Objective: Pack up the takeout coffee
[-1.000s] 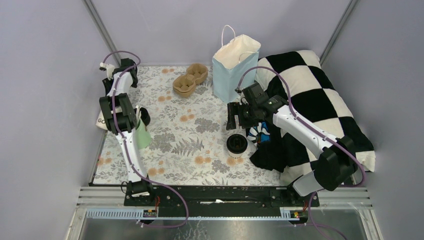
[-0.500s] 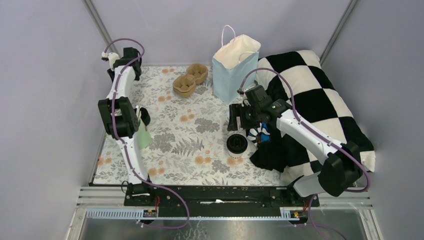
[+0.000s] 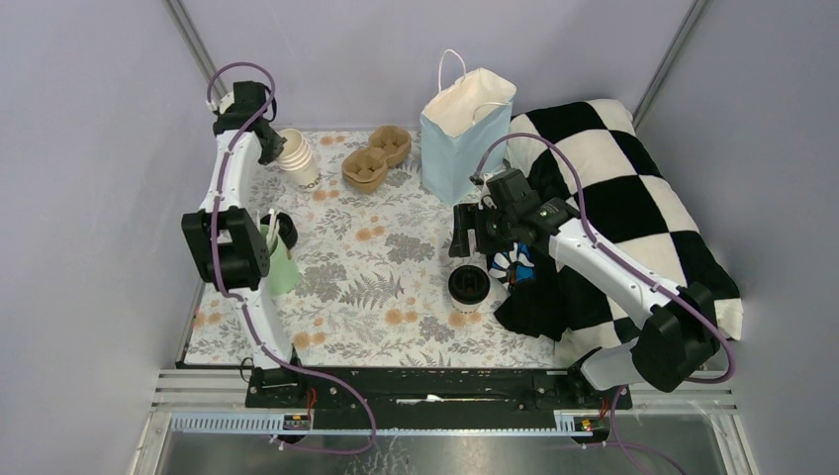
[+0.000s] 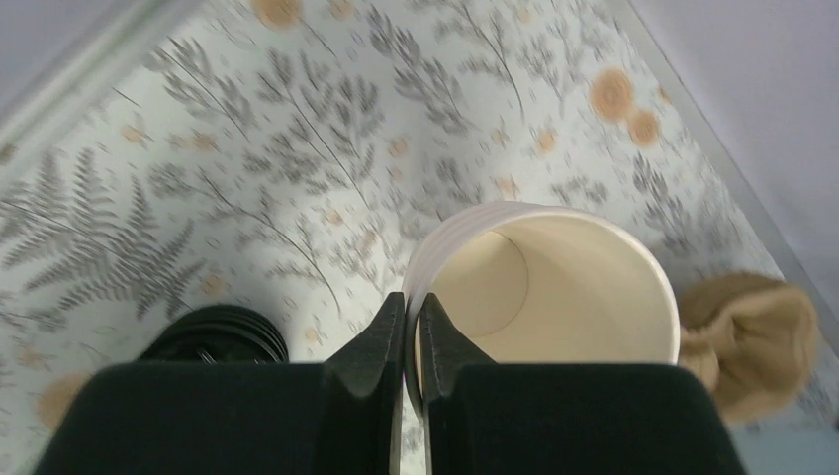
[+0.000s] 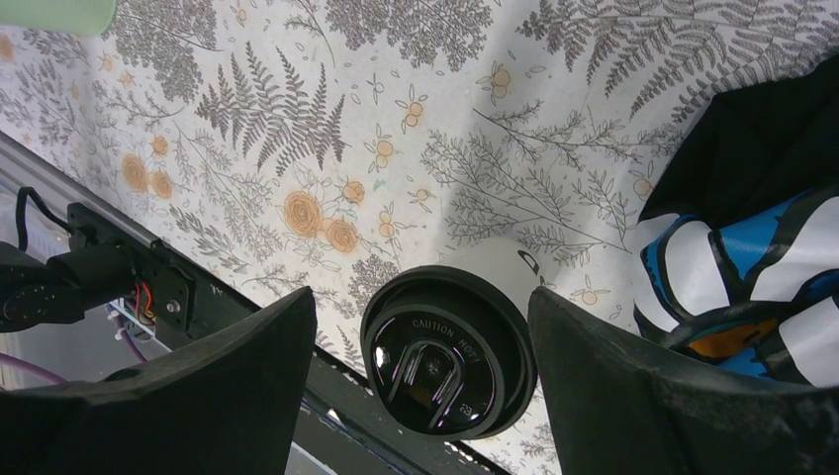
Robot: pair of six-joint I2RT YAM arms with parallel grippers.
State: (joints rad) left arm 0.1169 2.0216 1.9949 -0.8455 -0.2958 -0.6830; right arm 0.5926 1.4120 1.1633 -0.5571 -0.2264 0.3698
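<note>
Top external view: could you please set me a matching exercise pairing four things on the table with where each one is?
1. blue paper bag
2. stack of cream paper cups
3. black-lidded coffee cup
4. cardboard cup carrier

A. near the open right gripper
B. between the cup stack and the bag
C. upright beside the checkered cushion
D. rim pinched by the left gripper

Pairs: 1-C, 2-D, 3-A, 4-B

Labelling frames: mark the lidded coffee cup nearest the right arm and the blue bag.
lidded coffee cup point(image 5: 447, 361): right wrist view, centre of its black lid.
blue bag point(image 3: 447, 163): top external view, front blue wall.
</note>
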